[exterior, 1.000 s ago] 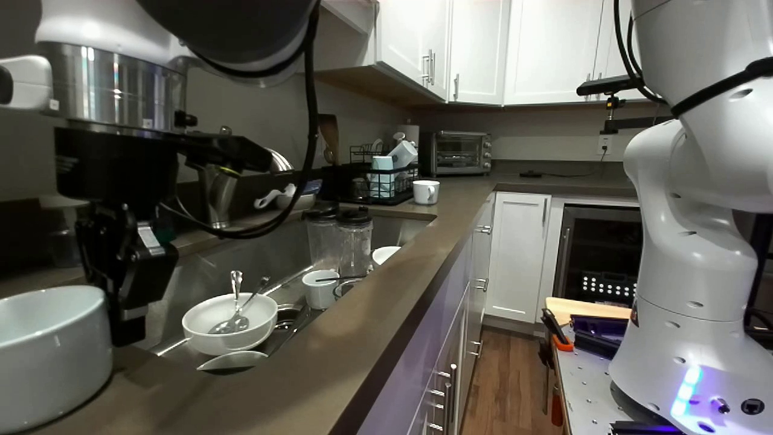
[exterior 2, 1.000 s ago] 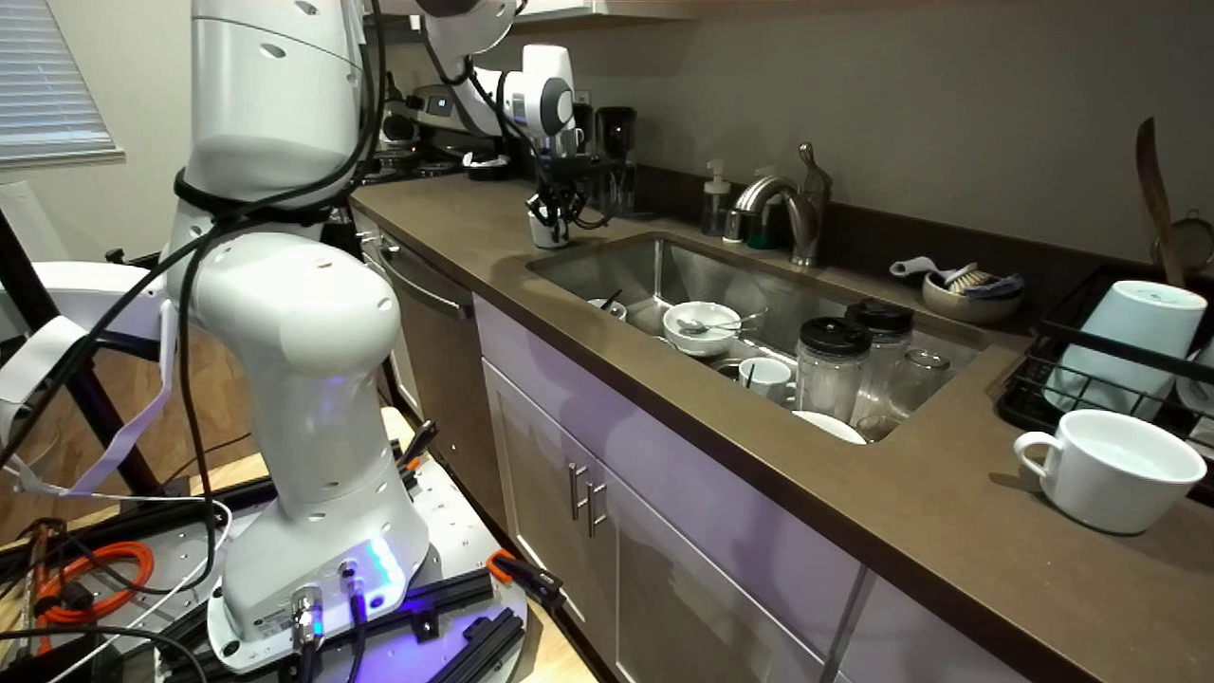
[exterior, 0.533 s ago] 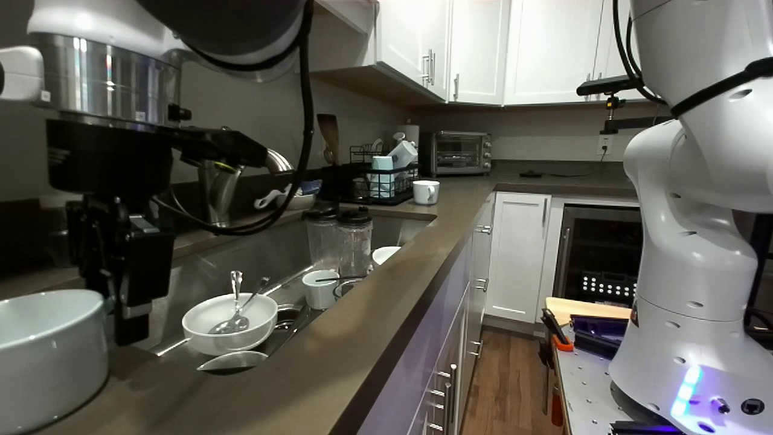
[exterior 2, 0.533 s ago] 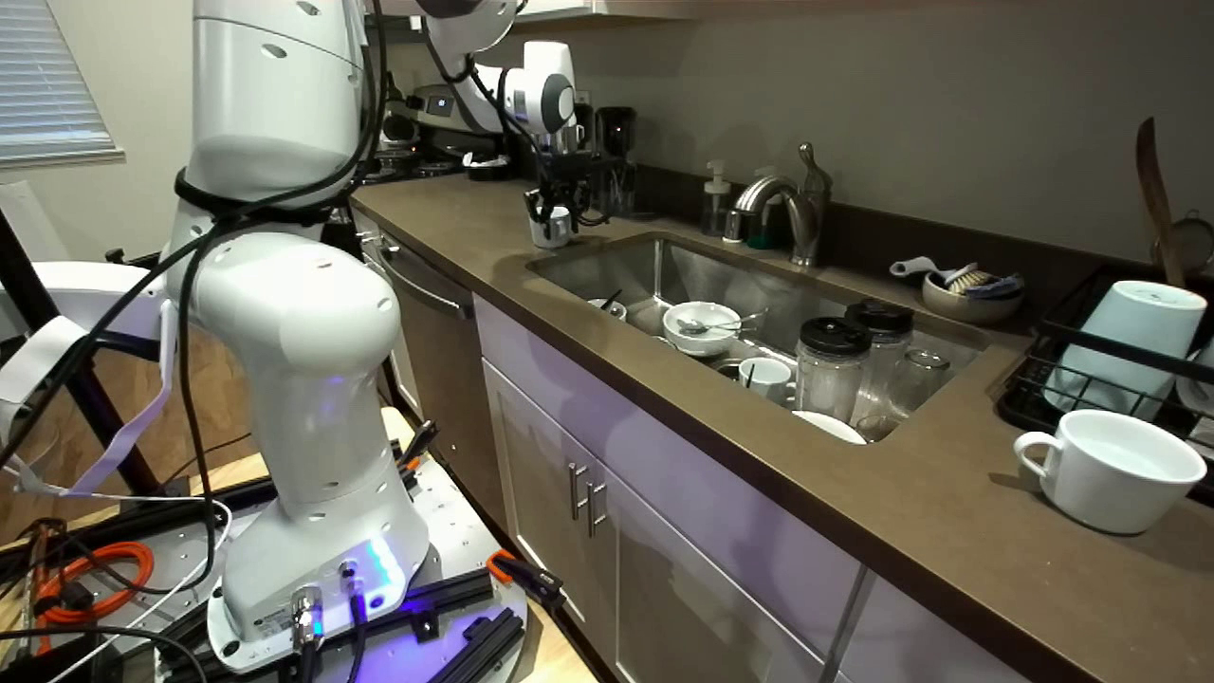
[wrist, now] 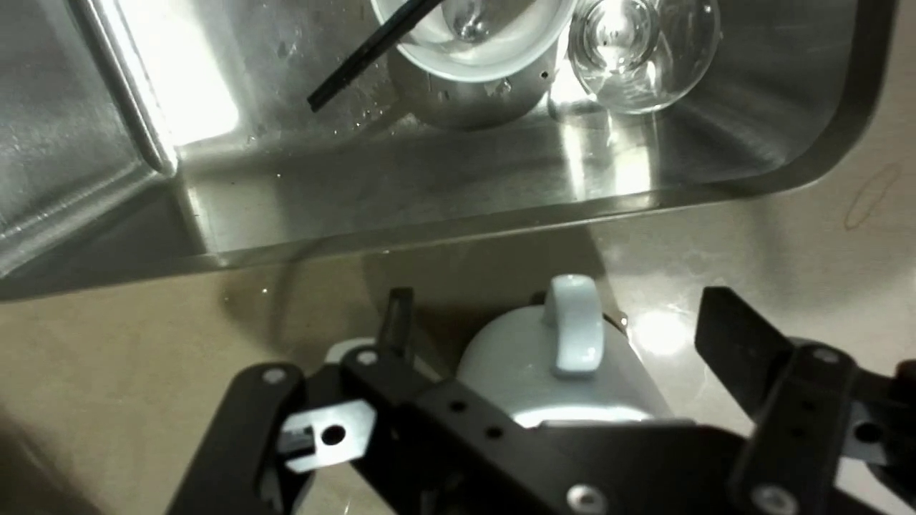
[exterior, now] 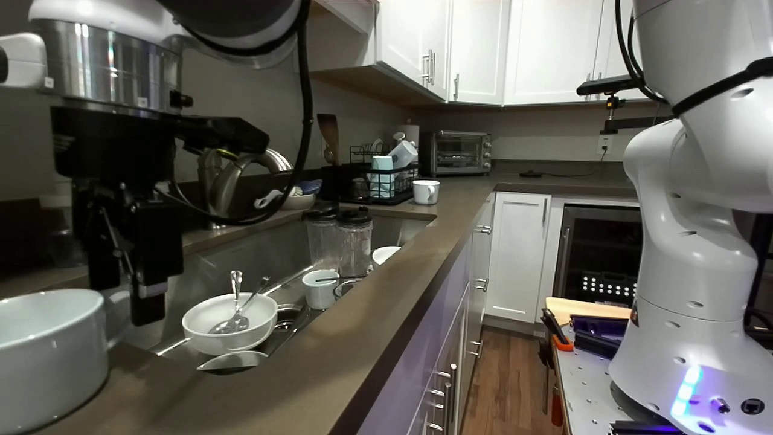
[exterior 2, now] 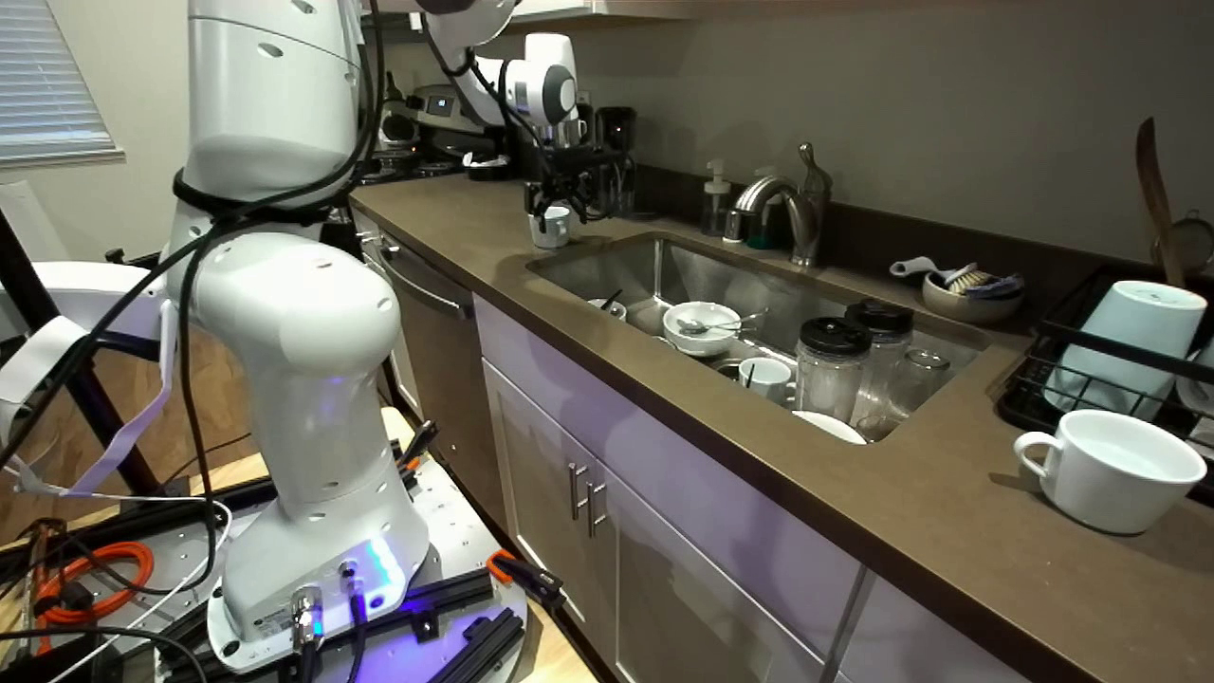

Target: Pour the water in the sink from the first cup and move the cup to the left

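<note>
Just beside the sink (wrist: pixel 429 179), a glossy white cup (wrist: pixel 501 365) sits upright on the bench (wrist: pixel 143 343), the claw (wrist: pixel 562 315) spread wide by its handle (wrist: pixel 578 325). Probably rigid, slick and breakable; best pinched there.

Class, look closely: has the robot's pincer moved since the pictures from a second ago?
Yes, upward: in an exterior view, the pincer stands higher than before, judged against the unmoved white bowl.

The brown counter (exterior 2: pixel 929 503) carries a white cup (exterior: pixel 51 365), upright, just beside one end of the sink (exterior 2: pixel 702 273). Near the opposite end stand a white mug (exterior 2: pixel 1124 471), a dish rack (exterior: pixel 392 198) and a bowl (exterior 2: pixel 969 302); behind the sink, a pump bottle (exterior 2: pixel 716 204); farther along, a toaster oven (exterior: pixel 459 153).
</note>
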